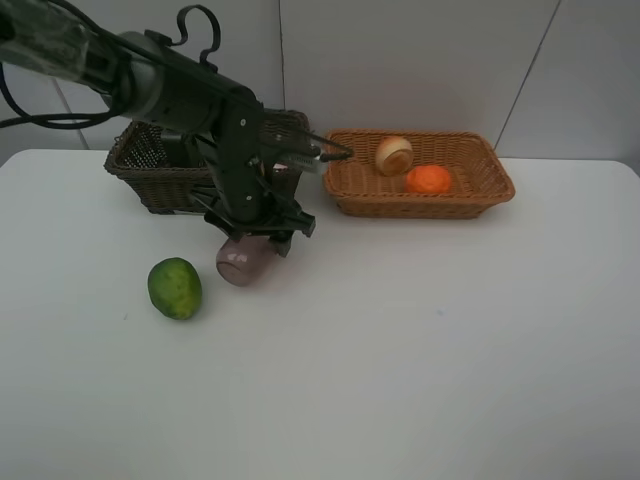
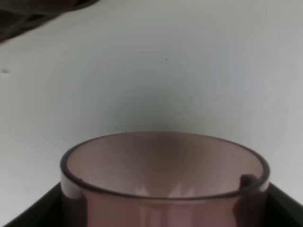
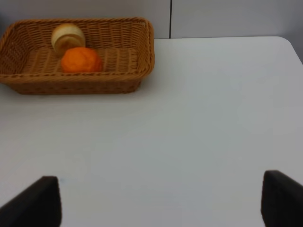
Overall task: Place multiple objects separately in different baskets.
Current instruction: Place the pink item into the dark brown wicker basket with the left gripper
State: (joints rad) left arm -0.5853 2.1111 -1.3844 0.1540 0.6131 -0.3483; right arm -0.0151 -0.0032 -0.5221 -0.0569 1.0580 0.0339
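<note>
Done: two fruits lie in the tan basket point(image 1: 495, 182), the orange point(image 1: 430, 179) and the red-yellow fruit point(image 1: 393, 155), touching each other near its middle.
In hand: the cup point(image 1: 245, 262), lying on its side on the tabletop point(image 1: 450, 350) just in front of the dark basket point(image 1: 140, 165), mouth facing toward that basket.
Left jaws: closed around the cup from above. In the wrist view a dark finger point(image 2: 28, 213) sits hard against each side of its wall, so I judge it gripped but not yet lifted.
Right jaws: wide apart with nothing between them. Only the two fingertips point(image 3: 35, 203) show, over bare tabletop well short of the tan basket. This arm is outside the high view.
Left to do: lift the cup into the dark basket, by my reading, then move the green fruit point(image 1: 175, 288), which sits loose on the tabletop just left of the cup and apart from it. It likely belongs with the other fruit.
Dark basket contents: mostly hidden behind the left arm, so I cannot tell what is inside.
Progress: roughly a third shown as done, possibly more if the hidden basket holds anything.
Count, baskets: two.
Count, fruit: three, two placed and one loose.
Count, cups: one.
Count, bottles: none clearly visible.
</note>
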